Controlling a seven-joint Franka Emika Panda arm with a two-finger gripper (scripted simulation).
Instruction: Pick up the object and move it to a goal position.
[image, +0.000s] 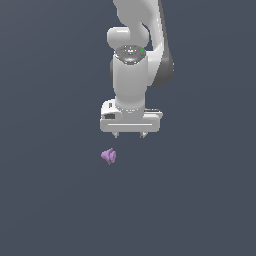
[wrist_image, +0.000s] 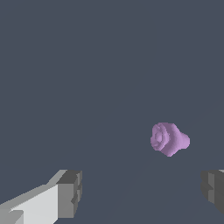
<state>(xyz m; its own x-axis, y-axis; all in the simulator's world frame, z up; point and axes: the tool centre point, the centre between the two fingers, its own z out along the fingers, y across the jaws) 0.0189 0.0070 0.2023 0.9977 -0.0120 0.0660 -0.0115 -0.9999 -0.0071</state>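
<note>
1. One small purple lump is to be picked up; it is seen on the plain grey floor, apart from the claw and nothing else is near it.
2. Relative to the claw, the lump is placed lower in the exterior view and toward that view's left, roughly in line with one fingertip, not with the gap between the two.
3. The claw is held apart and empty: both pads are seen wide of each other in the wrist view, with the lump ahead of them and nearer one pad than the other.
4. The approach is judged to be the step in hand. The claw should be shifted sideways until the lump is centred between the pads, and only then lowered.
5. The lump is small and uneven (a flared end and a rounded end are visible), so a low, centred closure is advised; an off-centre squeeze could push it aside.
</note>
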